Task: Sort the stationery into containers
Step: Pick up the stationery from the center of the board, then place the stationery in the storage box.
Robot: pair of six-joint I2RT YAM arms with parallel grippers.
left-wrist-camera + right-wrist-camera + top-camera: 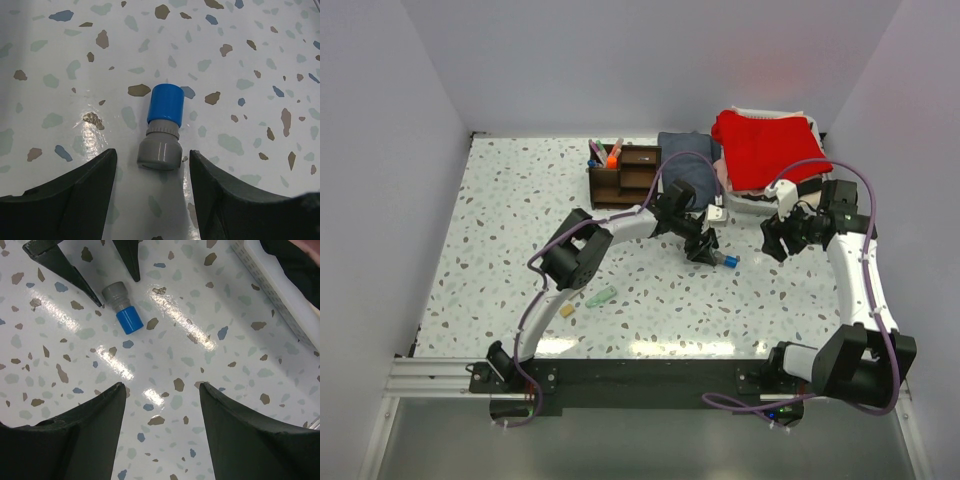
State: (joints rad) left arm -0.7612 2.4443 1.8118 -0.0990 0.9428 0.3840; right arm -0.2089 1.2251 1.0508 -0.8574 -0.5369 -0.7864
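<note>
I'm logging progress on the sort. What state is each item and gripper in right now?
Left gripper: open, fingers either side of the blue-capped piece, not closed on it.
Blue-capped piece: lying on the table, cap on.
Right gripper: open, empty, above the table.
Organizer: upright, pens standing at its left end.
Pale green piece: loose on the table.
Tan block: loose on the table.

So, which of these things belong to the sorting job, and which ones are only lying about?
For the job:
blue-capped stick
green piece
tan block
wooden organizer
pens already in it

Just lying about:
red cloth
dark cloth
white basket
</note>
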